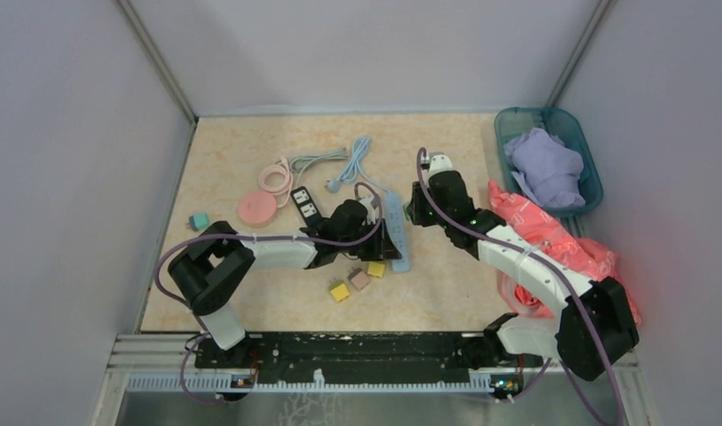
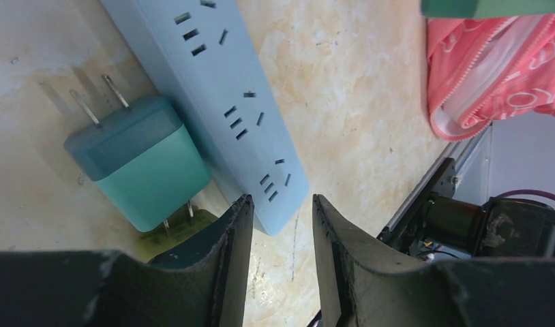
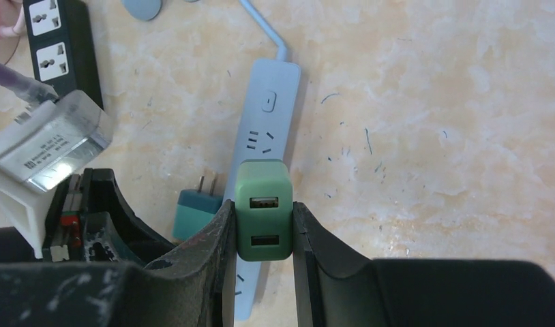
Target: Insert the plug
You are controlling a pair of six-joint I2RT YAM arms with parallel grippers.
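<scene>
Right wrist, right gripper: fingers clamped on the sides of the green plug, whose USB ports face the camera.
Right wrist, green plug: over the light blue power strip, at 6 o'clock of its switch; whether the prongs are in, I cannot tell.
Right wrist, teal plug: on the table at 9 o'clock of the green plug.
Left wrist, left gripper: fingers partly apart with nothing between them; the strip's end is at 12 o'clock.
Top, both grippers: they flank the strip, left at 9 o'clock and right at 3 o'clock.
</scene>
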